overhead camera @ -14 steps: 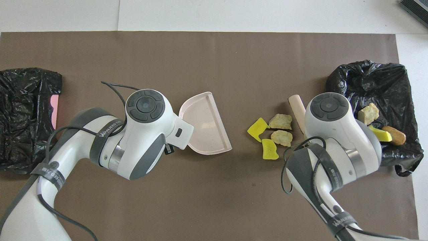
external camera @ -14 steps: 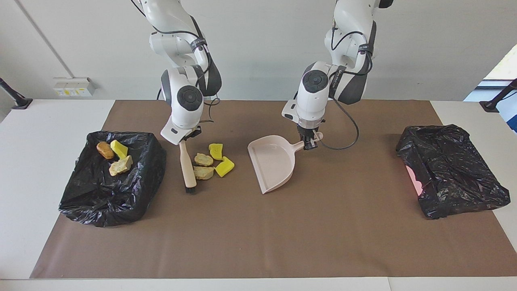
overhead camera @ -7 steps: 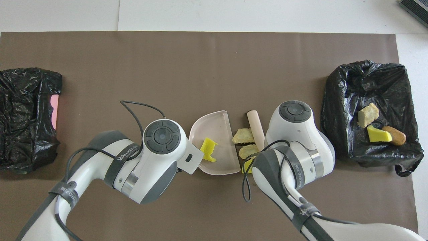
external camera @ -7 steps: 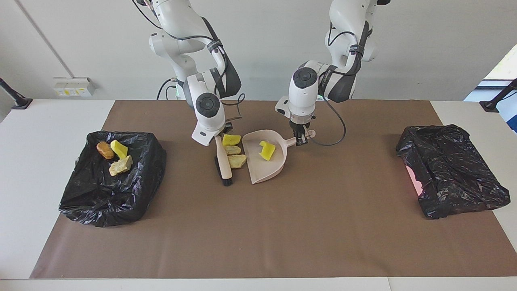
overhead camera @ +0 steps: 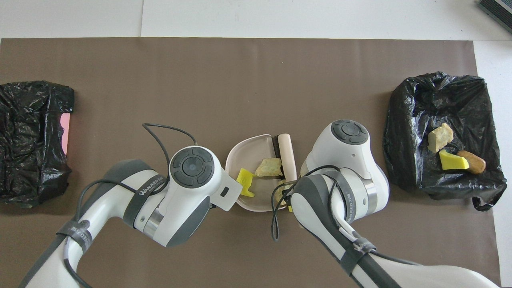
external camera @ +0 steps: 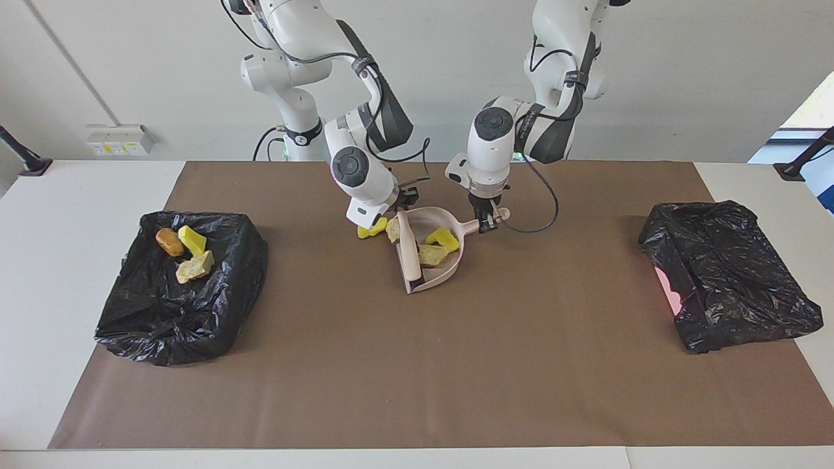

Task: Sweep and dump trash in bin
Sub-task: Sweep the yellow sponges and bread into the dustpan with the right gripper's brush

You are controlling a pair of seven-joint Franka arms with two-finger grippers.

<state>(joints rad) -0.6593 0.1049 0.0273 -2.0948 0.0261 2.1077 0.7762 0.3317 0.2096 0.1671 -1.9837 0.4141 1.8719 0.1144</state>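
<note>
Two white robot arms meet over the middle of a table covered w/ a brown mat (external camera: pixel 417 365).

Facing view, centre frame: a pale pink dustpan (external camera: pixel 449 267) lies on the mat, mouth toward frame left, handle toward upper right. The left gripper (external camera: pixel 485 225), coming down from top right of frame, is clamped on the dustpan handle. The right gripper (external camera: pixel 399 210), coming from top left of frame, is closed on the handle of a small hand brush (external camera: pixel 408 251); the brush lies across the pan's mouth, dark bristles at its lower end.

Trash: inside the pan sit a yellow sponge chunk (external camera: pixel 446 238) and a tan foam lump (external camera: pixel 431 255). At the pan's mouth near the brush handle is another tan lump (external camera: pixel 392 229), and just outside the pan, toward frame left, a second yellow sponge piece (external camera: pixel 371 228) rests on the mat.

Mid-left of the facing view: a bin lined w/ a black bag (external camera: pixel 176 286), open on top. On the bag lie three more scraps: a brown oval lump (external camera: pixel 170 241), a yellow sponge (external camera: pixel 192 240) and a tan lump (external camera: pixel 195 266), all close together.

Mid-right of frame: a second black bag (external camera: pixel 730 273) draped over something pink, w/ a pink patch showing at its edge.

Overhead view: pan (overhead camera: pixel 244 202) at centre, bin bag (overhead camera: pixel 444 128) at mid-right, the arms' bodies hide both grippers.
</note>
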